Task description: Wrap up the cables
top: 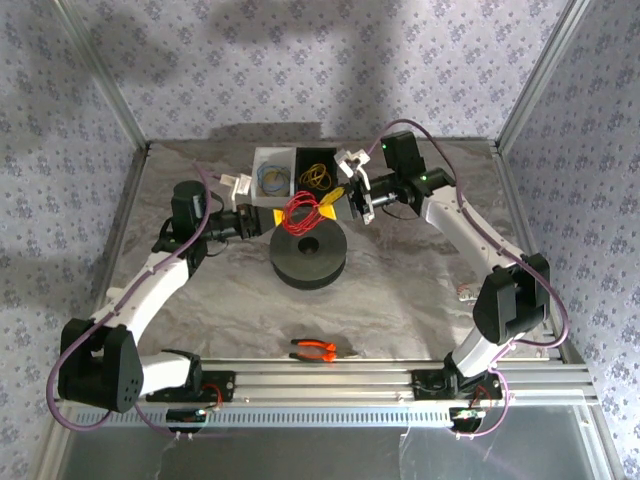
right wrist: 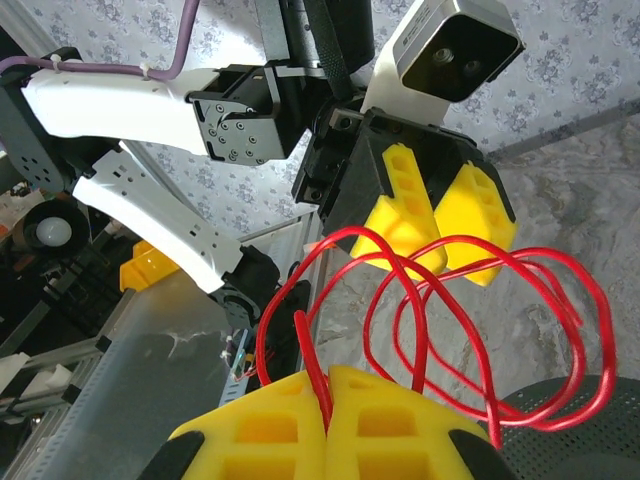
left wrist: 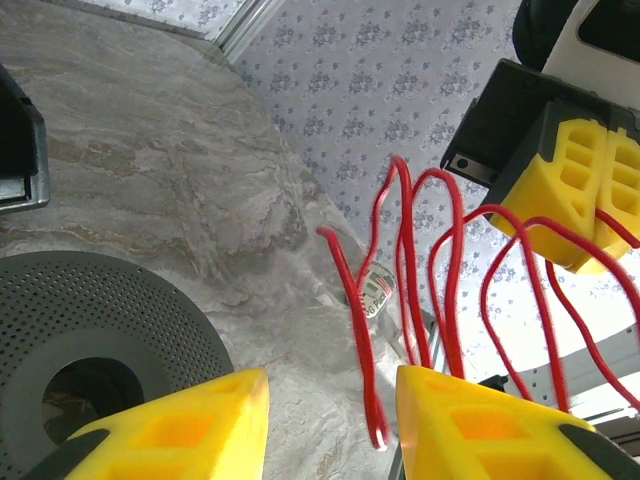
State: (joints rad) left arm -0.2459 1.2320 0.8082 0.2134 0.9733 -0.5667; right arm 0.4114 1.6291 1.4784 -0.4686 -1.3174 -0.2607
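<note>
- A black spool (top: 287, 256) sits at the middle of the table (top: 420, 290), directly under both tools.
- Just behind it, toward the far edge, is a two-part box (top: 262, 158). Blue wire loops (top: 272, 178) lie in its white left half and yellow wire loops (top: 318, 176) in its dark right half.
- Pliers (top: 313, 349) with orange handles lie alone by the near edge, well apart from the rest.
- The red cable (top: 300, 212) hangs in several loose loops between the two tools, over the far side of the spool and in front of the box.
- From above, the loops merge into one small tangle, and I cannot tell whether any of them touch the spool.
- The left wrist view cuts off the spool at its edge.
- The right tool (right wrist: 327, 388) is closed tight, with a strand of the cable pinched between its yellow fingers.
- The left tool (left wrist: 332, 400) has its fingers apart with a clear gap. A loose cable end hangs in that gap and other strands run against one finger. It does not grip anything yet.
</note>
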